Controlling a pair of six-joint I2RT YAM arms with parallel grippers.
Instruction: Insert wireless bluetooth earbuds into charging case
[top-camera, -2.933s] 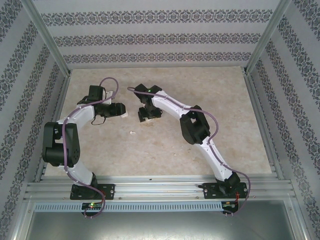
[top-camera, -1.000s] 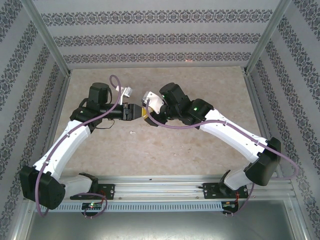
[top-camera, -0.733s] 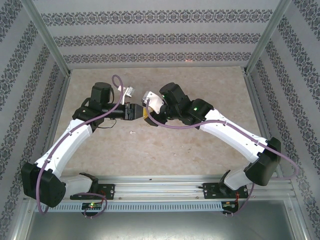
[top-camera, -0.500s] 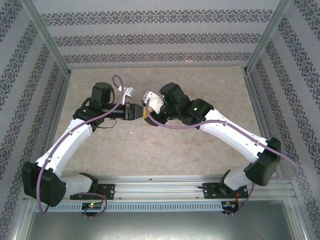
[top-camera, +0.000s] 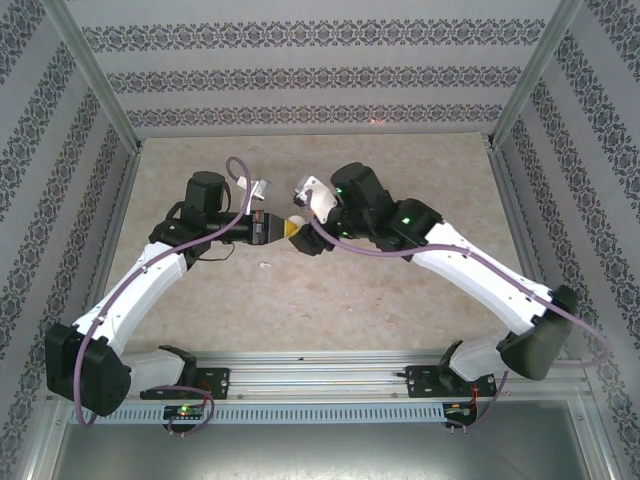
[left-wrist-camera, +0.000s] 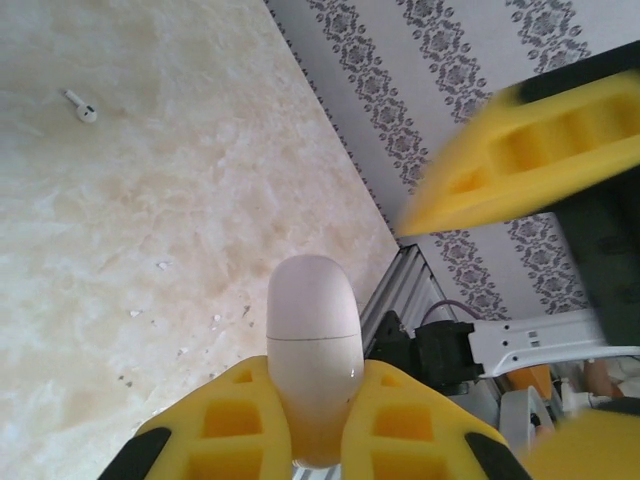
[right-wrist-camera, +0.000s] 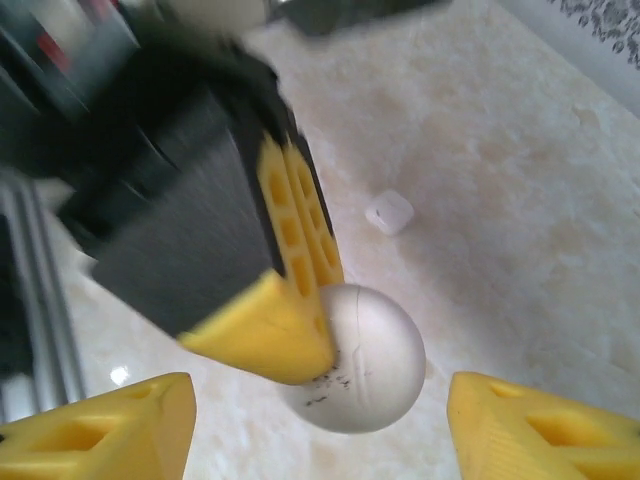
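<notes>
My left gripper (left-wrist-camera: 312, 375) is shut on the charging case (left-wrist-camera: 312, 320), a closed white glossy pebble that sticks out beyond the yellow fingers (left-wrist-camera: 225, 420) and is held above the table. In the right wrist view the same case (right-wrist-camera: 375, 370) is pinched by the left fingers (right-wrist-camera: 290, 260). My right gripper (right-wrist-camera: 320, 400) stands open on either side of it, both fingertips clear of the case. From above, the two grippers meet mid-table, left gripper (top-camera: 275, 229) facing right gripper (top-camera: 303, 222). One earbud (left-wrist-camera: 80, 108) lies loose on the table (top-camera: 264, 266).
A tiny white piece (right-wrist-camera: 390, 212) lies on the marble tabletop below the case. Aluminium rails (top-camera: 330, 375) run along the near edge, and patterned walls (top-camera: 320, 80) enclose the table on three sides. The right arm's elbow (top-camera: 535, 345) reaches to the near right corner.
The left gripper has closed on the case. The right gripper has opened off it and drawn back slightly to the right, its elbow swinging further right.
</notes>
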